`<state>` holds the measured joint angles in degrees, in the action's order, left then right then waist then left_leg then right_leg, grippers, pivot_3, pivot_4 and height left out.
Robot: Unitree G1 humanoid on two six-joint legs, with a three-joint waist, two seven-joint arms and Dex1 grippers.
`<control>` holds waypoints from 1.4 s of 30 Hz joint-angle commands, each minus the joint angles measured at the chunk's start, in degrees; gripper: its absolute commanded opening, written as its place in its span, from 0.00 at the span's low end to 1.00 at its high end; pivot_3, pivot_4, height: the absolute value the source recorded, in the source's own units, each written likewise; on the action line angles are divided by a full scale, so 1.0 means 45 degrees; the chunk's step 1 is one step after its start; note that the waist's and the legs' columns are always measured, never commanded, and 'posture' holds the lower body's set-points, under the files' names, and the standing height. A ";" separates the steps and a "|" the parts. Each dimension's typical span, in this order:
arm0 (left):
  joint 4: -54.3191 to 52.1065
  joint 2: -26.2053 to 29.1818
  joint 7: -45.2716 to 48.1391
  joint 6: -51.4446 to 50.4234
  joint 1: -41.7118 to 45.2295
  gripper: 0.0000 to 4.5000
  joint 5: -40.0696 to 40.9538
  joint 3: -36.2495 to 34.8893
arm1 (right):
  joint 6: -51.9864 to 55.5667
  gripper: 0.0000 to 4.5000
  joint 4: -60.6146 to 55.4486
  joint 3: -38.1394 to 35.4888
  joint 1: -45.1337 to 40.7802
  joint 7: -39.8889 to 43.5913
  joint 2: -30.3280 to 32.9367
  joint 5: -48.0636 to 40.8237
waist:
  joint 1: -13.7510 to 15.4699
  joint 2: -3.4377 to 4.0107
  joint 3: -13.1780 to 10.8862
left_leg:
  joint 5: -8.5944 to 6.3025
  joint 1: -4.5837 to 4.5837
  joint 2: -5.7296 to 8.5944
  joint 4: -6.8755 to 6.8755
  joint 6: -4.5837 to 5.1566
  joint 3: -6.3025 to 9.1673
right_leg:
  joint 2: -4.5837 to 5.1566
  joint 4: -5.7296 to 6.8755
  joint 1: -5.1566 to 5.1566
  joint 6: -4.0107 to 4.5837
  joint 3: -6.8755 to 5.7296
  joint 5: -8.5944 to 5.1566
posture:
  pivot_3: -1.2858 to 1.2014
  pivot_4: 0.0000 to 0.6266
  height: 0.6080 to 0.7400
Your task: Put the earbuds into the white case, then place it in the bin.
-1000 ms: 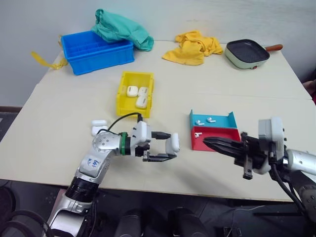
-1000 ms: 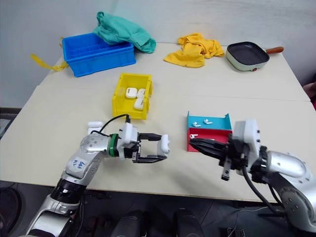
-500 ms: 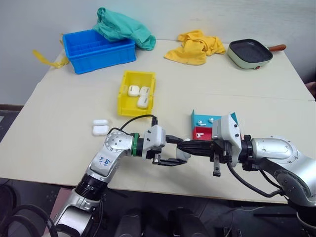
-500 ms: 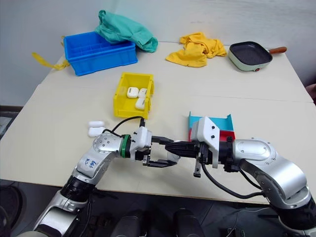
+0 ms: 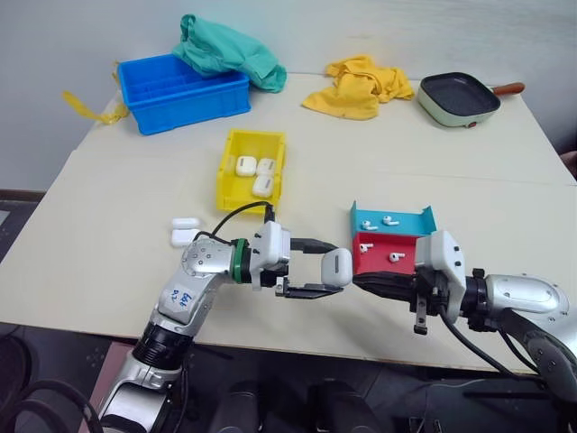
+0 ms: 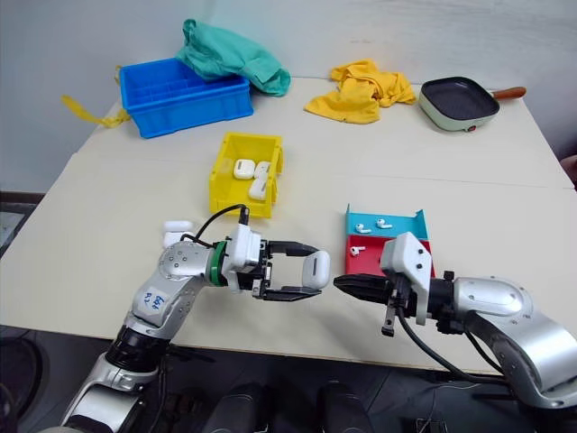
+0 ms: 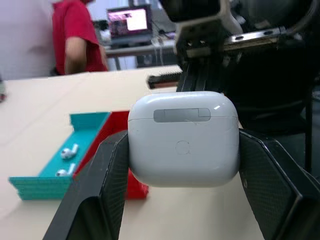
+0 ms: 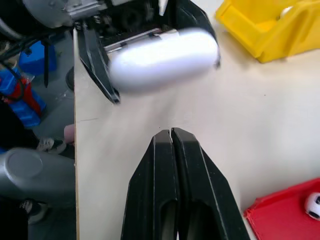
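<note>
My left gripper [image 5: 330,269] is shut on the white case [image 5: 336,267] and holds it level above the table's front part, lid closed [image 7: 182,137]. Just right of the case, my right gripper [image 5: 361,280] points at it with its fingers [image 8: 170,150] pressed shut on nothing, a small gap away. Several earbuds [image 5: 389,219] lie in the teal-and-red tray [image 5: 374,263] behind the right gripper. The yellow bin [image 5: 242,200] stands farther back to the left with three white cases inside.
Two more white cases [image 5: 184,233] lie on the table left of my left arm. At the back are a blue crate [image 5: 180,90], a green cloth [image 5: 225,52], a yellow cloth [image 5: 356,86] and a pan [image 5: 458,95]. A person in red [image 7: 75,35] stands beyond the table.
The right gripper's tips reached the case half a second ago and have drawn back to the right and lower. The left gripper lifted the case slightly.
</note>
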<state>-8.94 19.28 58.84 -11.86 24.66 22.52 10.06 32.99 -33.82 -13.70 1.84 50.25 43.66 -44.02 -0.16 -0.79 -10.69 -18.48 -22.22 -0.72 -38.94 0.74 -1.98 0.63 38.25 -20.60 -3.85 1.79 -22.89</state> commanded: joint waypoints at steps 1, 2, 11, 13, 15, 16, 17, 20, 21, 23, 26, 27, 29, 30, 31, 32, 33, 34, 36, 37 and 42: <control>-0.0642 0.0173 -0.1853 -0.1776 -0.0195 0.62 0.0885 -0.1528 | -0.0962 0.09 -0.0746 -0.2556 0.1525 -0.0200 -0.0763 -0.0900 | 0.0003 0.0000 0.0000 | 0.0000 0.0000 0.0000 -0.0002 0.0000 -0.0002 | 0.0000 0.0009 -0.0004 0.0000 0.0001 0.0000 | 0.52 0.24 1.00; -0.0671 0.0272 -0.2450 -0.2450 -0.0077 0.62 0.0965 -0.1884 | -0.1266 0.14 -0.0911 -0.3073 0.2021 -0.0219 -0.1014 -0.0896 | 0.0017 0.0000 0.0000 | 0.0001 -0.0002 0.0000 -0.0001 -0.0001 -0.0001 | -0.0003 0.0008 -0.0004 -0.0001 0.0001 0.0000 | 0.52 0.24 1.00; 0.1888 0.0146 -0.7597 -0.5057 0.3882 0.62 -0.0231 -0.3685 | -0.4557 0.85 -0.1750 -0.3713 0.2981 -0.1854 -0.3359 0.1157 | -0.0038 -0.0023 0.0010 | 0.0018 0.0029 0.0012 -0.0021 -0.0027 -0.0009 | -0.0003 0.0066 0.0001 -0.0012 0.0017 0.0005 | 0.52 0.24 1.00; 0.3126 0.0305 -0.7628 -0.4348 0.4408 0.62 -0.0802 -0.3516 | -0.4976 1.00 -0.1744 -0.3495 0.2881 -0.1765 -0.3395 0.1345 | -0.0090 -0.0023 0.0010 | 0.0021 0.0048 0.0012 -0.0005 -0.0039 -0.0026 | -0.0006 0.0079 -0.0002 -0.0012 0.0026 0.0006 | 0.52 0.24 1.00; 0.4753 0.0347 -0.8021 -0.3510 0.5005 0.62 -0.1401 -0.3573 | -0.5400 1.00 -0.1723 -0.3321 0.2870 -0.1581 -0.3370 0.1536 | -0.0054 -0.0023 0.0009 | 0.0028 0.0051 0.0009 -0.0003 -0.0057 -0.0024 | -0.0012 0.0105 -0.0019 -0.0012 0.0022 0.0006 | 0.52 0.24 1.00; 0.5577 0.0361 -0.8241 -0.3057 0.5302 0.62 -0.1676 -0.3625 | -0.5590 1.00 -0.1711 -0.3244 0.2874 -0.1466 -0.3318 0.1640 | -0.0016 -0.0025 0.0009 | 0.0031 0.0051 0.0009 -0.0003 -0.0062 -0.0021 | -0.0012 0.0125 -0.0031 -0.0012 0.0019 0.0006 | 0.52 0.24 1.00; 0.6262 0.0346 -0.8306 -0.2611 0.5565 0.62 -0.1840 -0.3661 | -0.5695 1.00 -0.1687 -0.3200 0.2880 -0.1443 -0.3290 0.1691 | -0.0001 -0.0026 0.0008 | 0.0035 0.0050 0.0008 -0.0002 -0.0068 -0.0021 | -0.0012 0.0138 -0.0042 -0.0012 0.0018 0.0006 | 0.52 0.24 1.00; 0.7829 0.0277 -0.8243 -0.1870 0.6229 0.62 -0.2312 -0.3437 | -0.5925 1.00 -0.1556 -0.3143 0.2852 -0.1479 -0.3242 0.1747 | 0.0029 -0.0028 0.0007 | 0.0036 0.0014 0.0008 -0.0005 -0.0070 -0.0022 | -0.0009 0.0149 -0.0080 -0.0012 0.0018 0.0006 | 0.52 0.24 1.00; 0.8329 0.0277 -0.8455 -0.1805 0.6444 0.62 -0.2643 -0.3262 | -0.6005 1.00 -0.1486 -0.3089 0.2874 -0.1413 -0.3199 0.1825 | 0.0055 -0.0029 0.0007 | 0.0036 0.0000 0.0009 -0.0008 -0.0069 -0.0022 | -0.0006 0.0150 -0.0090 -0.0012 0.0018 0.0006 | 0.52 0.24 1.00; 0.9028 0.0145 -0.8113 -0.1488 0.6664 0.62 -0.2546 -0.3350 | -0.6090 1.00 -0.1398 -0.2963 0.2930 -0.1280 -0.3134 0.1898 | 0.0081 -0.0030 0.0007 | 0.0035 -0.0011 0.0010 -0.0012 -0.0067 -0.0023 | -0.0002 0.0155 -0.0104 -0.0018 0.0017 0.0009 | 0.52 0.24 1.00; 0.9551 0.0163 -0.7611 -0.0801 0.6774 0.78 -0.2610 -0.3333 | -0.6150 1.00 -0.1275 -0.2815 0.2847 -0.1303 -0.3155 0.1961 | 0.0059 -0.0030 0.0007 | 0.0034 -0.0016 0.0010 -0.0010 -0.0068 -0.0026 | 0.0000 0.0169 -0.0122 -0.0018 0.0017 0.0010 | 0.52 0.24 1.00; 0.9412 0.0247 -0.7451 -0.0748 0.6716 0.84 -0.2654 -0.3282 | -0.6166 1.00 -0.1178 -0.2727 0.2809 -0.1250 -0.3119 0.1989 | 0.0052 -0.0031 0.0006 | 0.0035 -0.0015 0.0010 -0.0010 -0.0069 -0.0026 | 0.0000 0.0183 -0.0130 -0.0018 0.0017 0.0009 | 0.52 0.24 1.00; 0.9083 0.0403 -0.7176 -0.0904 0.6573 0.99 -0.2679 -0.3204 | -0.6214 1.00 -0.1035 -0.2614 0.2785 -0.1139 -0.3053 0.2020 | 0.0007 -0.0033 0.0006 | 0.0040 -0.0027 0.0010 -0.0013 -0.0078 -0.0029 | 0.0000 0.0200 -0.0153 -0.0018 0.0018 0.0010 | 0.52 0.24 1.00; 0.8494 0.0574 -0.6956 -0.0960 0.6280 1.00 -0.2568 -0.3257 | -0.6237 1.00 -0.0871 -0.2560 0.2722 -0.1004 -0.2965 0.2016 | -0.0004 -0.0033 0.0006 | 0.0040 -0.0023 0.0010 -0.0015 -0.0079 -0.0033 | 0.0000 0.0217 -0.0157 -0.0018 0.0021 0.0009 | 0.52 0.24 1.00; 0.8090 0.0686 -0.6813 -0.0991 0.6075 1.00 -0.2480 -0.3307 | -0.6258 1.00 -0.0759 -0.2530 0.2678 -0.0916 -0.2903 0.2007 | -0.0043 -0.0032 0.0006 | 0.0043 -0.0024 0.0009 -0.0016 -0.0083 -0.0036 | 0.0000 0.0226 -0.0164 -0.0018 0.0022 0.0010 | 0.52 0.24 1.00; 0.7139 0.0996 -0.6263 -0.1143 0.5526 1.00 -0.2156 -0.3412 | -0.6323 1.00 -0.0510 -0.2510 0.2588 -0.0680 -0.2754 0.2037 | -0.0080 -0.0032 0.0006 | 0.0044 -0.0023 0.0009 -0.0015 -0.0086 -0.0040 | 0.0000 0.0251 -0.0176 -0.0018 0.0026 0.0009 | 0.52 0.24 1.00; 0.6441 0.1201 -0.5892 -0.1273 0.5130 1.00 -0.1925 -0.3486 | -0.6383 1.00 -0.0330 -0.2511 0.2534 -0.0509 -0.2641 0.2047 | -0.0173 -0.0032 0.0006 | 0.0045 -0.0019 0.0008 -0.0015 -0.0088 -0.0044 | 0.0000 0.0266 -0.0182 -0.0018 0.0028 0.0009 | 0.52 0.24 1.00; 0.5381 0.1723 -0.5520 -0.1404 0.4364 1.00 -0.1776 -0.3665 | -0.6466 1.00 0.0030 -0.2535 0.2405 -0.0212 -0.2440 0.2043 | -0.0221 -0.0033 0.0006 | 0.0046 -0.0010 0.0006 -0.0010 -0.0099 -0.0043 | 0.0000 0.0279 -0.0184 -0.0018 0.0029 0.0009 | 0.52 0.24 1.00; 0.3263 0.3053 -0.4641 -0.2531 0.2615 1.00 -0.1298 -0.4021 | -0.6707 1.00 0.0943 -0.2634 0.2113 0.0583 -0.1936 0.2063 | -0.0397 -0.0031 0.0006 | 0.0052 0.0001 0.0000 -0.0003 -0.0110 -0.0041 | -0.0002 0.0286 -0.0185 -0.0017 0.0027 0.0009 | 0.52 0.24 1.00; 0.2501 0.3544 -0.4317 -0.2912 0.1946 1.00 -0.1089 -0.4151 | -0.6818 1.00 0.1313 -0.2673 0.2007 0.0891 -0.1746 0.2058 | -0.0462 -0.0033 0.0006 | 0.0053 0.0007 0.0000 0.0005 -0.0113 -0.0042 | -0.0002 0.0290 -0.0184 -0.0016 0.0028 0.0009 | 0.52 0.24 1.00; -0.0963 0.5508 -0.1842 -0.0656 -0.3616 1.00 -0.0684 -0.6111 | -0.7841 1.00 0.3902 -0.2651 0.1301 0.3183 -0.0406 0.2399 | -0.0479 -0.0031 0.0006 | 0.0053 0.0023 -0.0004 0.0010 -0.0106 -0.0040 | 0.0008 0.0265 -0.0157 -0.0009 0.0027 0.0007 | 0.52 0.24 1.00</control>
<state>-8.80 42.92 47.82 -17.94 10.76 18.10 -13.76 0.06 -18.00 -24.95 8.07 61.31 40.64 -33.49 -2.32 -0.93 -10.67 -18.28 -22.05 -0.72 -38.88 0.32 -2.14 0.71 39.38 -21.18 -3.89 1.89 -22.86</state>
